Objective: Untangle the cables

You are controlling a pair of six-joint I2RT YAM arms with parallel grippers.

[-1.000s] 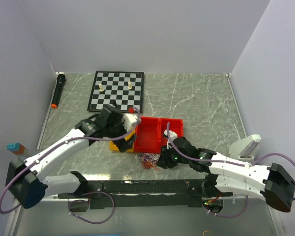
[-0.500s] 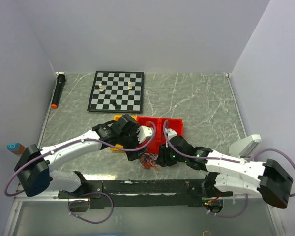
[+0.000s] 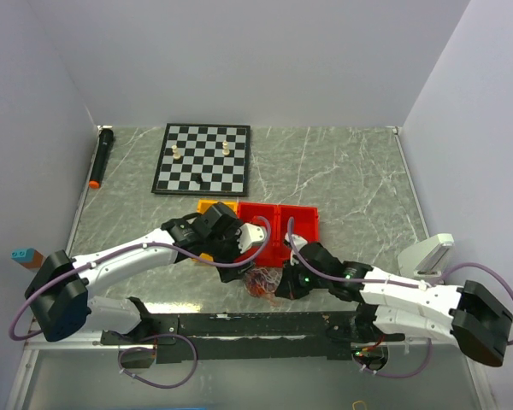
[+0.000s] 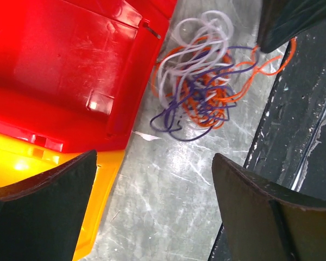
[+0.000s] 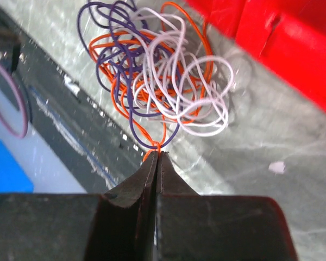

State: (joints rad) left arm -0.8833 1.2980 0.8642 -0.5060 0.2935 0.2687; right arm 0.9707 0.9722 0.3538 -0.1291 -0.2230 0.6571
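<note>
Grey table [image 3: 350, 171]; wrist view alone shows right gripper [image 5: 156, 154] pinching cables [image 5: 152, 81].

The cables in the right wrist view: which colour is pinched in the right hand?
The orange cable: its strand runs into the shut tips of the right hand, while the white cable and purple cable lie loose, ungripped.

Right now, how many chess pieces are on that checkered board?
3: the left pale piece stands near the board's left edge, the right pale piece right of centre, both around the middle rows, and a black piece near the front edge. None looks hidden.
</note>
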